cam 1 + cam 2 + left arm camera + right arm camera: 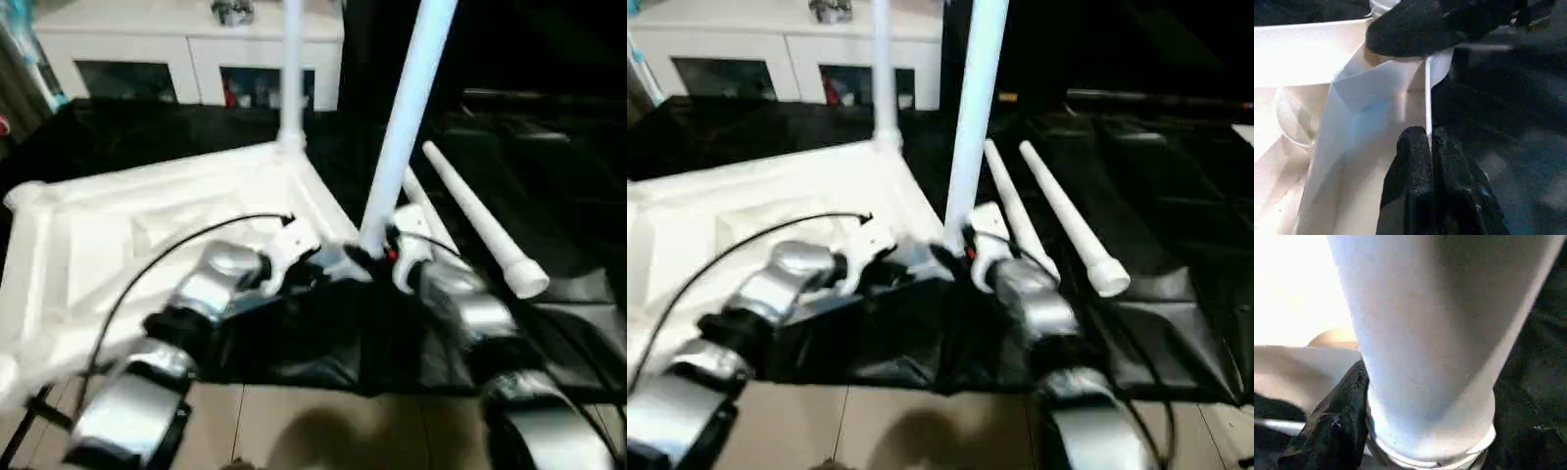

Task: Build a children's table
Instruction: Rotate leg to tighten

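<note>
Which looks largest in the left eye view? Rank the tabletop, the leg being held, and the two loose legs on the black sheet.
1. tabletop, largest by far.
2. held leg, though it is cut off by the frame's top edge.
3. The two loose legs; the partly hidden one can't be ranked fairly.

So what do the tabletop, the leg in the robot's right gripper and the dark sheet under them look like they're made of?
Tabletop: likely moulded white plastic, going by its thin ribbed walls and soft sheen. Held leg at the right gripper: smooth white tube, probably plastic too, with an even matte gloss. Dark sheet: glossy black film, creased like plastic sheeting.
</note>
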Controlling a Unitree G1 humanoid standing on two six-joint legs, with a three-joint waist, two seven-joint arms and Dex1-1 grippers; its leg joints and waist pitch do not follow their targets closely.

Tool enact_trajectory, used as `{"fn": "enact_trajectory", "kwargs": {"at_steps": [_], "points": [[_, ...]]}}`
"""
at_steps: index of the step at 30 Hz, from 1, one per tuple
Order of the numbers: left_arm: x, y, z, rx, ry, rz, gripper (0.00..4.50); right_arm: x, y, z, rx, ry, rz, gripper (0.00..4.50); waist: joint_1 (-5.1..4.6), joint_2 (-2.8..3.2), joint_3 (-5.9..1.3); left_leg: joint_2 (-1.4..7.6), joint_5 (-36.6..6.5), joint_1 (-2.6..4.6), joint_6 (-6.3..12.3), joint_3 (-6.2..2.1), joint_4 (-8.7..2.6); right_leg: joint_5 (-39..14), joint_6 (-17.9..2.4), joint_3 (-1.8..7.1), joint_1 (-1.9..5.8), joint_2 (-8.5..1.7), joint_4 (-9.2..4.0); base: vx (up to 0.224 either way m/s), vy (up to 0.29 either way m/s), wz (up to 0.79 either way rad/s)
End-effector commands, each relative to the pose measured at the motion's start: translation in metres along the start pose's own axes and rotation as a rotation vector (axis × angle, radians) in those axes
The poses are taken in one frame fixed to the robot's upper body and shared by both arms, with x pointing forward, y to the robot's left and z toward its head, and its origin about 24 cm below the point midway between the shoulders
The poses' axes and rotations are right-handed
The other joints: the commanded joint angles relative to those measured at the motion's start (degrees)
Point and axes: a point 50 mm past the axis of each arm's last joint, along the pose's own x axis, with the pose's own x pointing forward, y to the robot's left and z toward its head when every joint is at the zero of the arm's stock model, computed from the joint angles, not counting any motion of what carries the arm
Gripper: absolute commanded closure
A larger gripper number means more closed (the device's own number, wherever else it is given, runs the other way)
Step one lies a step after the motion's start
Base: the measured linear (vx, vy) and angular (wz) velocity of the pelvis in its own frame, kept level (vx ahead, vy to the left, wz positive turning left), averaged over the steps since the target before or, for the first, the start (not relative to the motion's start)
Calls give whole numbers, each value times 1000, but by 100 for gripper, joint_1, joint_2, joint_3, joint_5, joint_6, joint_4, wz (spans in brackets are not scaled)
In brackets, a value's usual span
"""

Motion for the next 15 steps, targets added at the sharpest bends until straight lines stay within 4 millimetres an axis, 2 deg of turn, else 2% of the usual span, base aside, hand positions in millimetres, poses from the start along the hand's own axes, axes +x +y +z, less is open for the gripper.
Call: {"fn": "enact_trajectory", "kwargs": {"at_steps": [1,2,3,5,6,8,11,13,15], "points": [[13,-9,36,58,-132,-10,450,14,44,-18,-2,79,164,116,-3,7,-340,359,-1540,81,109,-229,-427,-2553,-709,366,193,-638,-581,0,0,0],[14,-9,36,61,-132,-11,450,15,45,-19,10,81,178,102,2,-43,-354,367,-1410,72,175,-212,-427,-2310,-775,381,203,-631,-546,0,0,0],[14,-9,36,62,-131,-11,450,15,46,-19,19,81,186,102,23,-11,-360,367,-1283,66,224,-208,-422,-2117,-857,388,212,-634,-509,0,0,0],[13,-10,35,68,-131,-20,450,14,44,-18,24,74,200,96,33,-27,-363,371,-1153,38,272,-200,-426,-1947,-904,387,237,-633,-489,0,0,0],[11,-10,33,78,-129,-43,450,12,40,-16,7,63,211,75,39,0,-358,373,-1156,37,278,-204,-428,-1967,-908,384,241,-638,-488,0,0,0],[9,-10,32,81,-127,-51,450,11,38,-15,-5,57,211,57,33,-2,-358,378,-1224,47,266,-203,-432,-2051,-892,382,236,-636,-499,0,0,0],[4,-13,30,107,-138,-129,450,5,30,-13,-56,26,278,54,23,0,-357,378,-1284,44,259,-206,-435,-2080,-900,384,246,-636,-504,0,0,0],[0,-14,28,117,-141,-173,450,0,28,-12,-85,18,325,54,45,-1,-371,396,-1181,20,313,-202,-426,-1901,-938,393,268,-653,-476,0,0,0],[-3,-15,26,129,-132,-213,450,-7,24,-11,-106,7,392,54,73,-1,-375,402,-1026,13,411,-184,-421,-1601,-1036,383,270,-624,-437,0,0,0]]}}
